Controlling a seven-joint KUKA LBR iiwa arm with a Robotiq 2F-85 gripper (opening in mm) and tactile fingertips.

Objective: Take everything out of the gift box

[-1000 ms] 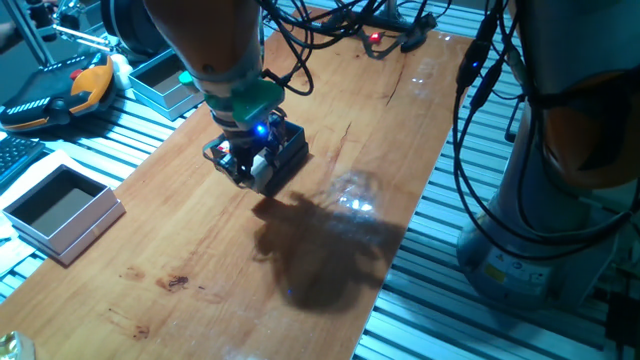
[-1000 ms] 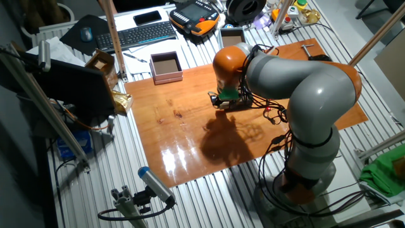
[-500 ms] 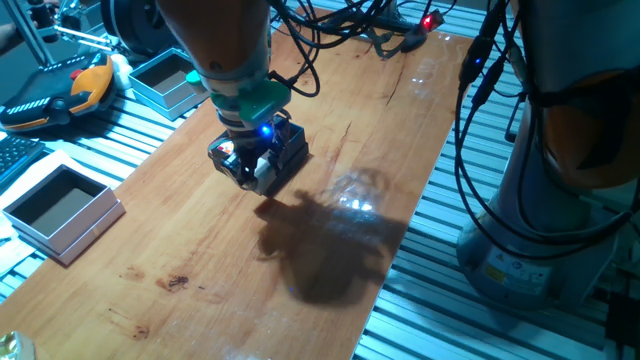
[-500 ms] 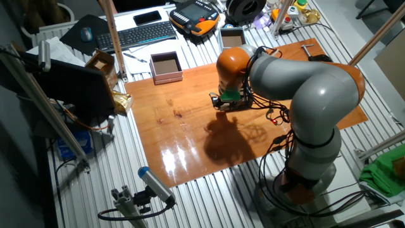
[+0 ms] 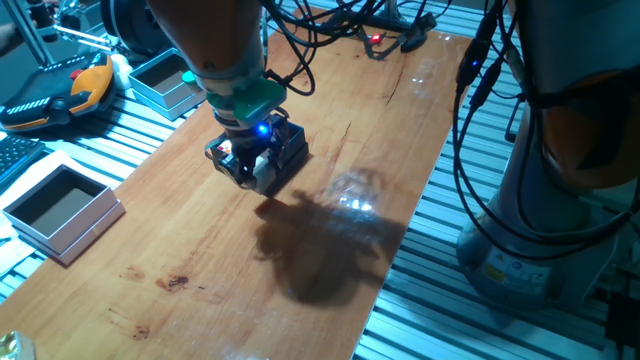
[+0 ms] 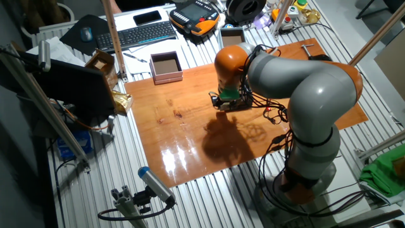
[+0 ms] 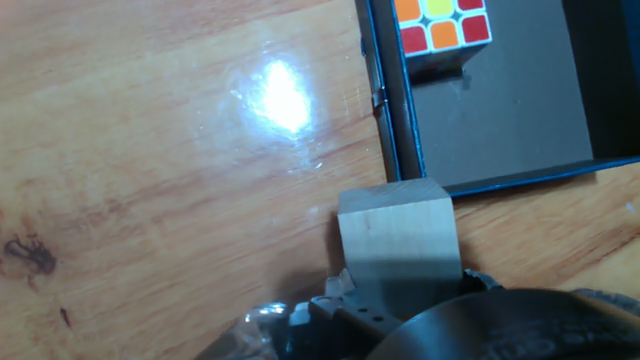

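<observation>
The black gift box (image 7: 500,115) fills the upper right of the hand view. The multicoloured puzzle cube (image 7: 441,23) sits inside it near its far wall. A plain grey-beige block (image 7: 394,238) is outside the box, just past its near corner over the wooden table. My gripper (image 5: 248,166) is shut on this block, and its fingers barely show beneath it. In one fixed view the gift box (image 5: 289,147) lies right behind the hand. In the other fixed view the gripper (image 6: 228,101) is at mid-table. Whether the block touches the table cannot be told.
Two pale blue-grey open boxes (image 5: 62,208) (image 5: 165,80) stand along the table's left side. An orange teach pendant (image 5: 60,95) and a keyboard (image 6: 136,35) lie off the table. Cables (image 5: 385,30) trail at the far end. The robot base (image 5: 560,170) stands right of the table.
The hand has shifted slightly sideways. The block stays in its grip beside the box.
</observation>
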